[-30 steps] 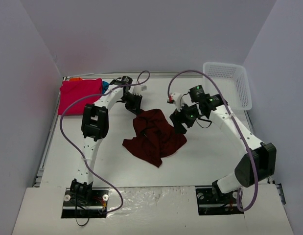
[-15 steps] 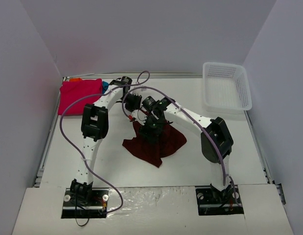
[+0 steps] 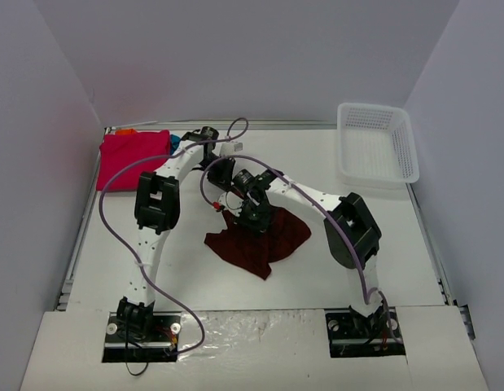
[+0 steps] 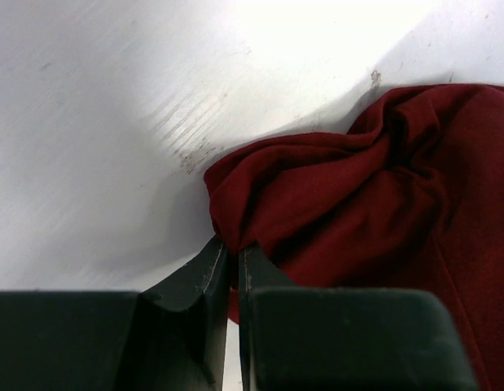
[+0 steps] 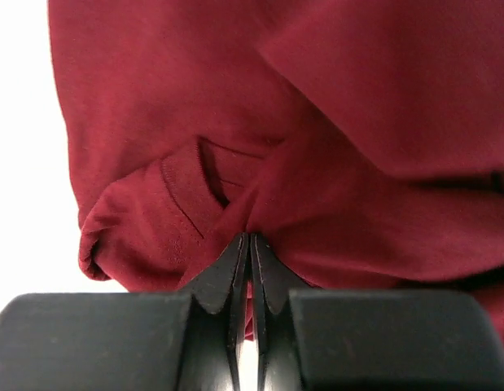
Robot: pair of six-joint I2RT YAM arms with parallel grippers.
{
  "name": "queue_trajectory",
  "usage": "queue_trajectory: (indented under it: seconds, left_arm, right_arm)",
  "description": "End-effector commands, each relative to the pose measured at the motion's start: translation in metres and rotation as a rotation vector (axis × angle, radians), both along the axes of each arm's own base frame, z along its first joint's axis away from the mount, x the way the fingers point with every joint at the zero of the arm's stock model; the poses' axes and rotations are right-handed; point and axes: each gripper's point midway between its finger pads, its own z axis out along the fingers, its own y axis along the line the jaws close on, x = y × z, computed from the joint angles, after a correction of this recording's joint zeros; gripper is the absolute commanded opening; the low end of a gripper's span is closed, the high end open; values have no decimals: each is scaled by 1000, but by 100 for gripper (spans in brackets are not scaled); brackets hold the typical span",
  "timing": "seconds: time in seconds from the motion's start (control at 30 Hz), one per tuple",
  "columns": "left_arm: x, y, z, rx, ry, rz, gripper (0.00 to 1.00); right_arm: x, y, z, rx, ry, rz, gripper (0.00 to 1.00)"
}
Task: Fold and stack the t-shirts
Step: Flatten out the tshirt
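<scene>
A dark maroon t-shirt (image 3: 272, 240) lies crumpled in the middle of the table. My left gripper (image 3: 225, 189) is at its far edge, shut on a corner of the cloth (image 4: 233, 244); the shirt (image 4: 341, 204) bunches up to the right of the jaws. My right gripper (image 3: 250, 218) reaches in from the right onto the shirt's upper part and is shut on a pinched fold (image 5: 252, 238) of the maroon cloth (image 5: 317, 98). A folded bright pink t-shirt (image 3: 133, 155) lies at the far left, with bits of teal (image 3: 176, 142) and orange (image 3: 125, 131) cloth behind it.
A white mesh basket (image 3: 378, 147) stands at the far right corner. Grey walls close in the white table (image 3: 357, 244) on three sides. The right arm's elbow (image 3: 349, 228) stands to the right of the shirt, and purple cables loop over both arms.
The right arm swung left from beside the shirt onto its upper part, and its jaws went from open to shut on a fold. The left gripper kept its hold.
</scene>
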Motion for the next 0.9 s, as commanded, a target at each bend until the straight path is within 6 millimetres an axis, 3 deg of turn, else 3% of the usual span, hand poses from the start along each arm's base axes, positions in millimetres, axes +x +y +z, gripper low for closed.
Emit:
queue_trajectory:
  seconds: [0.0, 0.13, 0.17, 0.2, 0.27, 0.3, 0.4, 0.43, 0.47, 0.5, 0.53, 0.63, 0.67, 0.73, 0.8, 0.83, 0.87]
  left_arm:
    - [9, 21, 43, -25, -65, 21, 2]
    - [17, 61, 70, -49, -88, 108, 2]
    - [16, 72, 86, -60, -112, 121, 2]
    - [18, 92, 93, -65, -114, 157, 2]
    - [8, 112, 114, -69, -129, 171, 2]
    - [1, 129, 120, -68, -117, 192, 2]
    - [-26, 150, 153, -100, -164, 172, 2]
    - [-42, 157, 159, -103, -142, 166, 2]
    - [-56, 157, 179, -116, -209, 101, 2]
    - [-70, 156, 185, -124, -210, 60, 3]
    - [-99, 155, 201, -127, -223, -14, 2]
    - [-148, 145, 218, -204, -195, -98, 2]
    - [-161, 142, 230, -212, -250, -131, 2]
    - [-185, 136, 233, -238, -250, -153, 2]
    - [-190, 136, 229, -232, -256, -154, 2]
    - [-195, 137, 219, -223, -226, -148, 2]
    - [-196, 138, 217, -218, -211, -135, 2]
  right_arm:
    - [7, -33, 34, 12, -43, -70, 0]
    - [24, -68, 59, 55, -80, -171, 0]
    - [26, -76, 64, 52, -89, -185, 0]
    - [28, -87, 74, 55, -112, -194, 0]
    - [40, -112, 88, 61, -149, -258, 0]
    - [51, -129, 96, 55, -172, -300, 0]
    - [70, -151, 112, 64, -223, -354, 0]
    - [85, -165, 123, 67, -261, -391, 0]
    - [93, -170, 124, 75, -264, -410, 0]
    - [100, -174, 128, 87, -271, -427, 0]
    - [112, -180, 139, 118, -293, -454, 0]
    - [128, -182, 146, 160, -300, -474, 0]
    - [133, -177, 150, 198, -294, -477, 0]
    - [133, -167, 152, 246, -269, -468, 0]
    - [124, -150, 144, 284, -213, -428, 1]
    - [121, -144, 140, 289, -194, -414, 17]
    - [112, -140, 128, 274, -151, -398, 22]
